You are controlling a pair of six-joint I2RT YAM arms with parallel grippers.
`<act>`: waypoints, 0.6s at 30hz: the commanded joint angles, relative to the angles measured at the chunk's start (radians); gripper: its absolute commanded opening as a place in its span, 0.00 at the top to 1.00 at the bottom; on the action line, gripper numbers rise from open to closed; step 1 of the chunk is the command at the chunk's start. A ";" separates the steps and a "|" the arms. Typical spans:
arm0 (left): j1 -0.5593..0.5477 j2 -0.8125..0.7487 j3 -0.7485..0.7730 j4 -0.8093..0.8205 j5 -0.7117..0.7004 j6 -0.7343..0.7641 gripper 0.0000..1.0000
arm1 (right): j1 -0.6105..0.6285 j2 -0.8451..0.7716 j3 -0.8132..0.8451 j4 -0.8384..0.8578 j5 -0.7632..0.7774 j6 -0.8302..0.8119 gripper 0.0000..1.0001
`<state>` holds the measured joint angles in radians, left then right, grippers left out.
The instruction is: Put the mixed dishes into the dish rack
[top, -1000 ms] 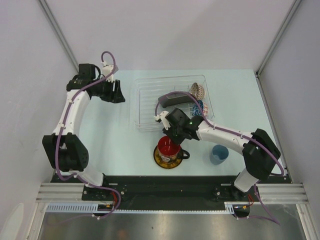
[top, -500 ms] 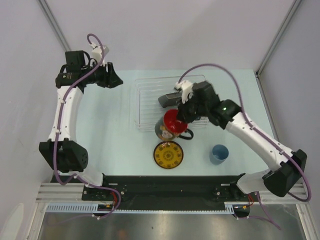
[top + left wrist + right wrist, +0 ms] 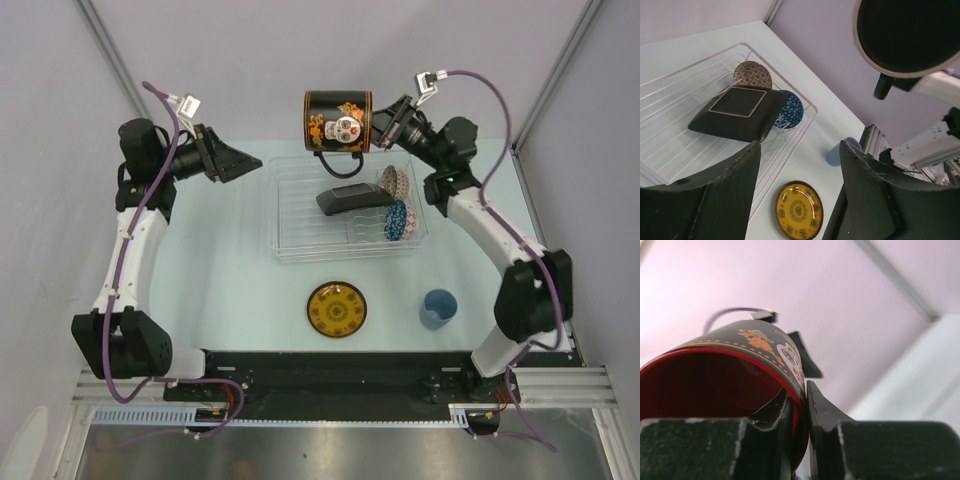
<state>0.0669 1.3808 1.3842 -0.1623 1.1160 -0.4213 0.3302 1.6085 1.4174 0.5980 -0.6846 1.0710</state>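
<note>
Pale mint desk point(image 3: 220, 260), matte and flat, set between plain lilac-grey walls. Red-inside dark cup point(image 3: 338, 121): glossy cylinder, black outside with orange flowers and a white skull, loop handle hanging downward. It is carried on its side, high over the far edge of the dish rack point(image 3: 295, 215), and the right hand point(image 3: 799, 400) pinches only its rim, one finger inside the red wall and one outside. Dish rack: clear plastic, rectangular, ribbed floor, low walls. It holds a black square plate point(image 3: 350, 198) lying tilted across the ribs, with a beige patterned bowl point(image 3: 395, 181) and a blue patterned bowl point(image 3: 398, 220) on edge at its right end. Yellow-brown saucer point(image 3: 336, 308), round and ornamented, and light blue cup point(image 3: 438, 308), plain, both stand on the desk near the arm bases. The left hand point(image 3: 800, 147) is spread and empty, off the rack's left side. Hazards, as judged: a narrow grip on a slick-looking rim may let the cup swivel or slip and drop onto the plate or bowls. The hanging handle may snag a rack wall or rib on the way down. The light-looking rack may skid if struck.
</note>
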 commanded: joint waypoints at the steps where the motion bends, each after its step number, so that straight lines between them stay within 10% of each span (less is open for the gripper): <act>1: -0.047 -0.046 -0.019 0.237 0.053 -0.189 0.31 | 0.021 0.142 0.021 0.713 0.097 0.564 1.00; 18: -0.256 0.009 -0.036 0.265 -0.096 -0.119 0.33 | 0.118 0.317 0.098 0.749 0.247 0.646 1.00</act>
<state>-0.1684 1.3823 1.3365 0.0811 1.0512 -0.5743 0.4290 1.9484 1.4281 1.1542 -0.5190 1.6577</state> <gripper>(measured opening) 0.670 0.173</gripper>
